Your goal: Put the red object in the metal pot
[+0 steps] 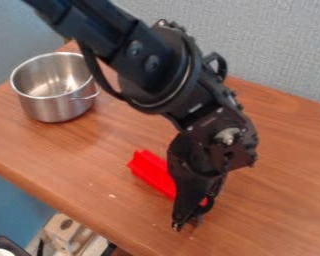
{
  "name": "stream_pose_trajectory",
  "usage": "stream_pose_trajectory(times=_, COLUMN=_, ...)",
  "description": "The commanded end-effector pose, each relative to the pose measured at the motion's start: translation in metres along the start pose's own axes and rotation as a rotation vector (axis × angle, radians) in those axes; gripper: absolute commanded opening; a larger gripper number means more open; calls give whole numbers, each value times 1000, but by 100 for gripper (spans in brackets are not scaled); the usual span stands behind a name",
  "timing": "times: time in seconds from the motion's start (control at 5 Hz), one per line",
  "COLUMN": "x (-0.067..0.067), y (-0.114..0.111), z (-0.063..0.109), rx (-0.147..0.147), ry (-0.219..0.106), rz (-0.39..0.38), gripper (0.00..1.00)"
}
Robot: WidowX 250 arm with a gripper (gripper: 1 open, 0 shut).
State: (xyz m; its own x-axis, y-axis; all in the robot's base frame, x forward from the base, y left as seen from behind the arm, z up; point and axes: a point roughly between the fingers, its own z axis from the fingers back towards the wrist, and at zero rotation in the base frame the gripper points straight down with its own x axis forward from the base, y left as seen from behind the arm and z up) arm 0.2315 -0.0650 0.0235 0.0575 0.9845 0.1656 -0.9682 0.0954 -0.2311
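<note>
Since there is only the one camera view, I judge everything from it. The red object (pixel 152 171) looks like a plain plastic block: light, stiff, unlikely to break, with smooth faces that may slip, so I would clamp it across its narrow width near the middle. It lies on the wooden bench (pixel 69 140), close to the front edge, and my end effector (pixel 184 212) is down right against its near end, my own wrist hiding that end. My jaws appear partly closed, but I cannot tell whether they have hold of the block, since the fingertips are small and blurred. The metal pot (pixel 49 86) stands well apart, at the far left of the bench.
</note>
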Motion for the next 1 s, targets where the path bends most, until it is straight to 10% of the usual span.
stream_pose_trajectory(times=0.0, x=2, y=12, z=-12, rx=53, ry=-29, rz=19, gripper=0)
stream_pose_trajectory(times=0.8, x=6, y=14, z=-9, rx=62, ry=-39, rz=69, gripper=0)
